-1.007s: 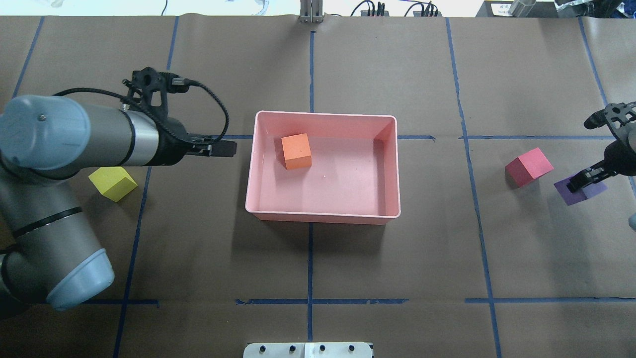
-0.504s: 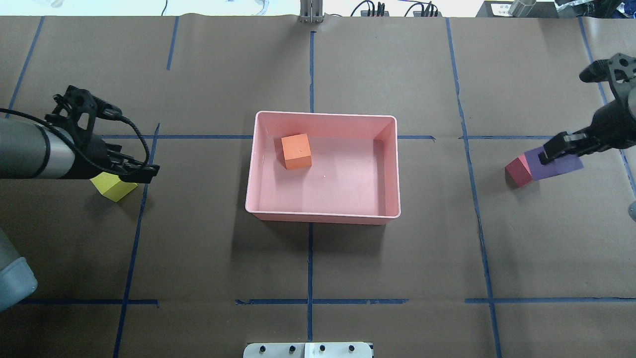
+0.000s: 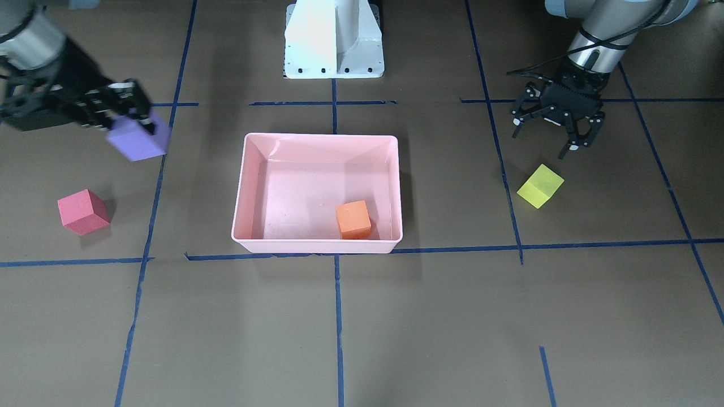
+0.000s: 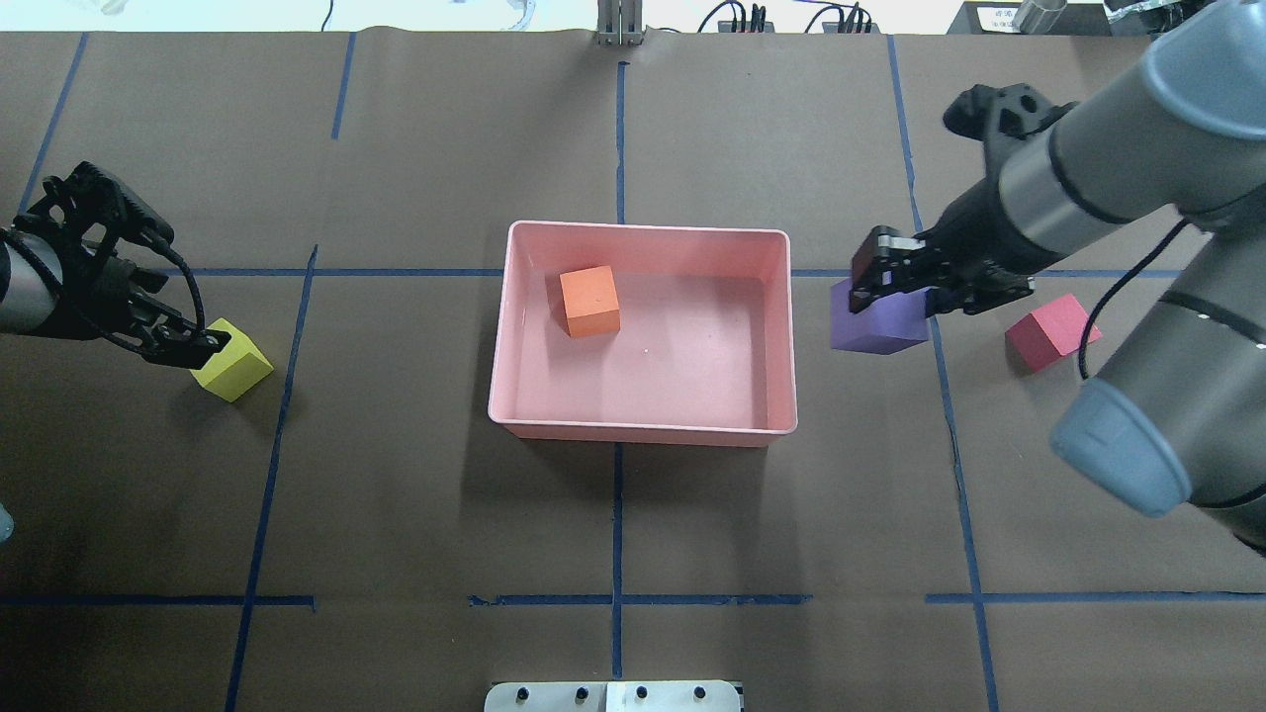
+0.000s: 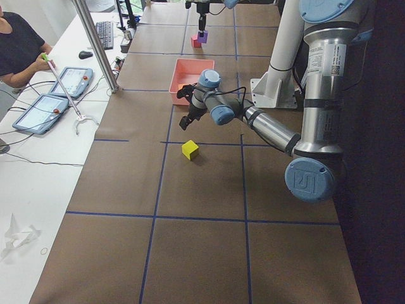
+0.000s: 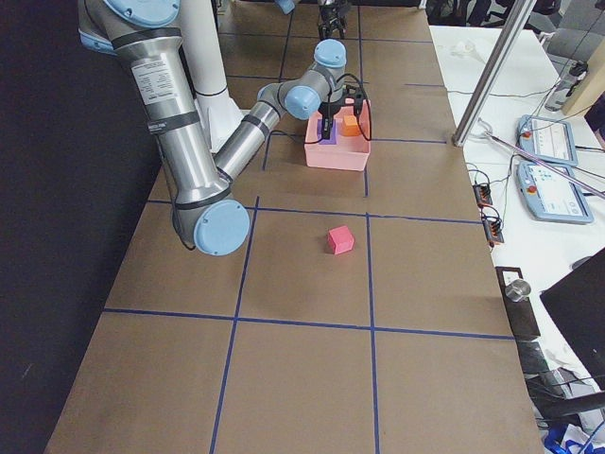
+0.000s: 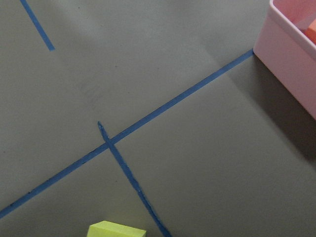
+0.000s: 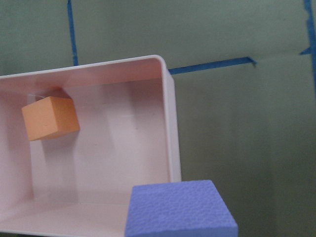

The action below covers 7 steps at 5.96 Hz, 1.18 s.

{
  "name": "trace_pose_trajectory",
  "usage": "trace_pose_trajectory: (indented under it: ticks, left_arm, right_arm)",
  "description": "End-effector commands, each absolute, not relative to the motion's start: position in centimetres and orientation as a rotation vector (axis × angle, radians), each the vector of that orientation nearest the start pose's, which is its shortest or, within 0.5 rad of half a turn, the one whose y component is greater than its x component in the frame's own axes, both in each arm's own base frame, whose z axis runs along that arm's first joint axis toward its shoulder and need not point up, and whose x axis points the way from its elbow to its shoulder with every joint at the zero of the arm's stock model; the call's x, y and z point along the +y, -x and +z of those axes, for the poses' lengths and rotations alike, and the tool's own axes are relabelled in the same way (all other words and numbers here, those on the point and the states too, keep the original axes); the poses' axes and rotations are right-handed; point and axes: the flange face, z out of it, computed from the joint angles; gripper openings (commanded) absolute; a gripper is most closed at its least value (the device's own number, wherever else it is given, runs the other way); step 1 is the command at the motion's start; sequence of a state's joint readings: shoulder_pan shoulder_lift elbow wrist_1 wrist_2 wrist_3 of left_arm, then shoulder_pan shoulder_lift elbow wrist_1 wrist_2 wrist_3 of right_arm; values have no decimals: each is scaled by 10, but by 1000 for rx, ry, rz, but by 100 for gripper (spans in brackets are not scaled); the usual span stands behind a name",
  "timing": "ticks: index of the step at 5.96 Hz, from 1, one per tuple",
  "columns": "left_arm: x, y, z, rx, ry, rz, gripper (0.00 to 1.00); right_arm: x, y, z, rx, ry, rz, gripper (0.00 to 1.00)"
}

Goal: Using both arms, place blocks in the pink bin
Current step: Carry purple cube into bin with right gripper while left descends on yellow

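Just beside the glossy pink bin, up in the air, my right gripper pinches the purple block, a grainy foam cube. The orange block sits inside the bin. My left gripper hangs spread wide near the yellow block. The red block rests on brown paper.

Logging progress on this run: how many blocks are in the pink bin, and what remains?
Done: the orange block lies in the pink bin. In hand: the right gripper holds the purple block beside the bin, not yet over it; the left gripper hangs open near the yellow-green block. Left: those two, plus the untouched red-pink block.
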<state>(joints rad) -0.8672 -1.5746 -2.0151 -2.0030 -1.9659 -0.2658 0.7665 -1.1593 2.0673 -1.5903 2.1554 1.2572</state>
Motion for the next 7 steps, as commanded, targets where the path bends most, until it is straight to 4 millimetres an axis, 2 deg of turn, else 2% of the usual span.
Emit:
trace_pose_trajectory:
  ticks: [1,2,3,4,5,6,7]
  left_arm:
    - [-457,-235,427,768,-553,640,99]
    - [-471,-246,435,767,-538,643,99]
    - [-479,-256,456,778,-488,660,99]
    - [-483,-264,465,783,-470,661,99]
    - [-487,-270,475,785,-468,662,100]
    - [-490,-273,490,785,-465,662,100]
    - [-491,-275,497,788,-465,662,100]
  right_arm:
    - [-423,428,187,-986,45,243,4]
    - [-416,450,192,-961,42,242,4]
    - [-409,466,193,-947,37,235,13]
    - [-410,472,189,-949,37,232,51]
    - [-416,484,184,-941,33,235,99]
    - [-416,484,182,-944,27,237,100]
    - [-415,484,181,-945,27,238,100]
